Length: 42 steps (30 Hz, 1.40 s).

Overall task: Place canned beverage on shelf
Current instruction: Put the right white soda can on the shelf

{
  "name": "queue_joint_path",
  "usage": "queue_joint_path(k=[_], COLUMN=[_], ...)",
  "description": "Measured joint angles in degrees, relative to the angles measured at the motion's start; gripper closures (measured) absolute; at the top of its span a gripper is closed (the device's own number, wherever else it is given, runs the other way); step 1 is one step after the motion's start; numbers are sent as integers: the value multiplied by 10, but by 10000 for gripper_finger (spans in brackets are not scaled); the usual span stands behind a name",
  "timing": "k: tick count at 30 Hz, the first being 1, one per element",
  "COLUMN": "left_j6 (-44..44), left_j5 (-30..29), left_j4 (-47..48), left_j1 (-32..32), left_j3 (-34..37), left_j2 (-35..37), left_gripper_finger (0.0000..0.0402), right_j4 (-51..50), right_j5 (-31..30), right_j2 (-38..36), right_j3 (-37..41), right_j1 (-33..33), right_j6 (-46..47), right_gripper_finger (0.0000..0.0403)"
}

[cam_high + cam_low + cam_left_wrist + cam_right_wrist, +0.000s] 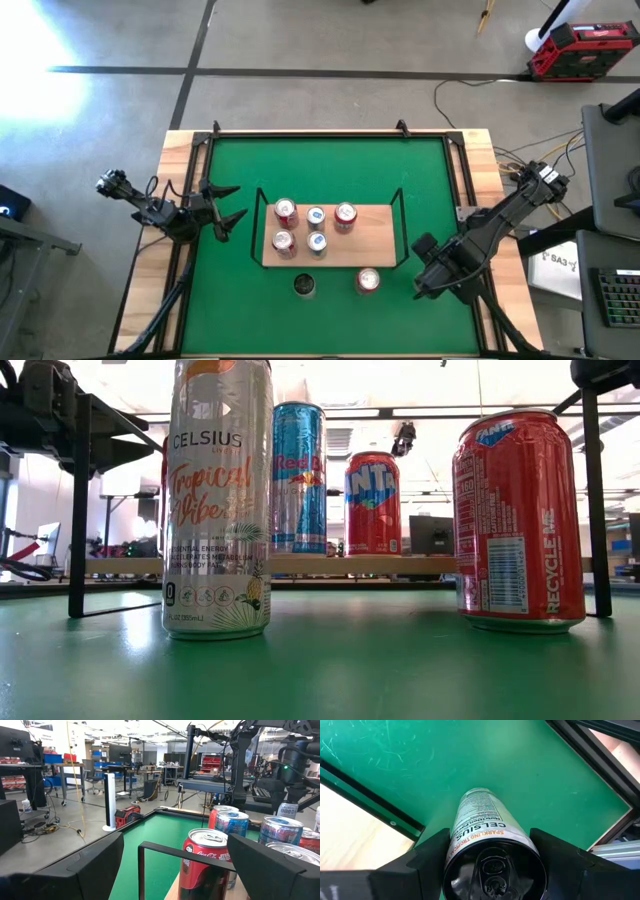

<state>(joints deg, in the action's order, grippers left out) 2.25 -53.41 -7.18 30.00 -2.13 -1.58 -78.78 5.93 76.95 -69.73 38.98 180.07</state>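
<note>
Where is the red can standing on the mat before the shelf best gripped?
Around its round mid-body, jaws level, coming from the mat's front-right: the red can stands upright, with the shelf close behind and the standing Celsius can to its left.

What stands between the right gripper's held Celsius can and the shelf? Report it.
The shelf's upright wire end faces the right gripper and its held Celsius can. A red Fanta can stands before the board's bare right end.
</note>
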Motion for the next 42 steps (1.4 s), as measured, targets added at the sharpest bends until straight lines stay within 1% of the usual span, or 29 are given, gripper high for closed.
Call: queue_joint_path(k=[4,9,14,17,24,30,32,37,39,42], left_j6=[0,0,0,0,0,0,0,0,0,0], left_j5=[0,0,0,0,0,0,0,0,0,0], left_j4=[0,0,0,0,0,0,0,0,0,0], left_j1=[0,0,0,0,0,0,0,0,0,0], left_j3=[0,0,0,0,0,0,0,0,0,0], left_j2=[0,0,0,0,0,0,0,0,0,0], left_gripper_finger=[61,61,61,61,61,61,61,61,61,61], right_j4=[-3,-3,-3,-4,-4,-7,-6,-7,-7,-5], right_j5=[0,1,6,6,1,1,0,1,1,0], right_j2=[0,0,0,0,2,3,3,2,0,-1], right_j3=[0,0,0,0,4,4,4,-3,-3,-3], right_j1=[0,0,0,0,0,0,0,0,0,0], right_j6=[-8,-72,-30,-26,-2,-10,-50,-211,-292,-448], right_gripper_finger=[156,146,118,105,99,92,83,76,76,76])
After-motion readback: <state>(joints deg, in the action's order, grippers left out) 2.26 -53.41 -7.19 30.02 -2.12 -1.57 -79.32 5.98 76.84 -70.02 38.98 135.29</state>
